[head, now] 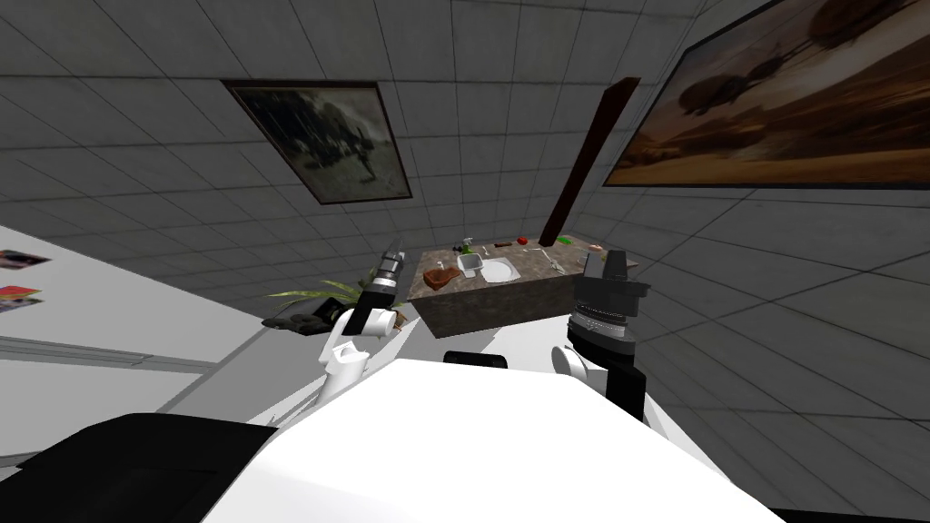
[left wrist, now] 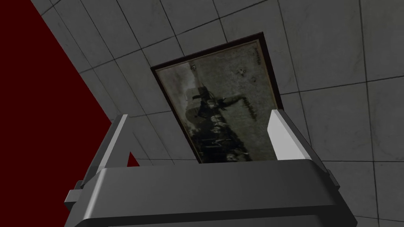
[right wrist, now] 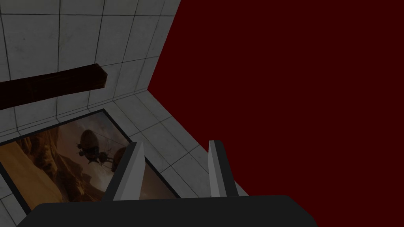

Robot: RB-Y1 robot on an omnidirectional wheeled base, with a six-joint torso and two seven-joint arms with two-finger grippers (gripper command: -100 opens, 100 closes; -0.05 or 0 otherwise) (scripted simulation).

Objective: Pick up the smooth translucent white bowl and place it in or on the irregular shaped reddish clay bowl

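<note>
On the desk point(head: 490, 304), well ahead of me: the white bowl point(head: 469, 264) stands upright between the reddish clay bowl point(head: 440, 277) and a flat white dish point(head: 499, 271), just beside both.
Left fingers point(left wrist: 282, 136): wide apart, nothing between them, raised near the desk's left corner and aimed at the wall.
Right fingers point(right wrist: 132, 169): apart but narrower, empty, held up near the desk's right end.
Step in hand: closing in, I judge; neither hand is over the desk yet.
Which hand: the left looks better placed, since both bowls lie toward that end.
Approach: roll nearer first, then tip the wrist down so the bowl comes into its view before I descend.
Grip: one finger inside the rim and one outside, on the side away from the clay bowl.
Risk: the neighbours are tight; a broad sweep could knock the dish or shove the clay bowl.
Placing: a short lift and a small sideways carry should do.
</note>
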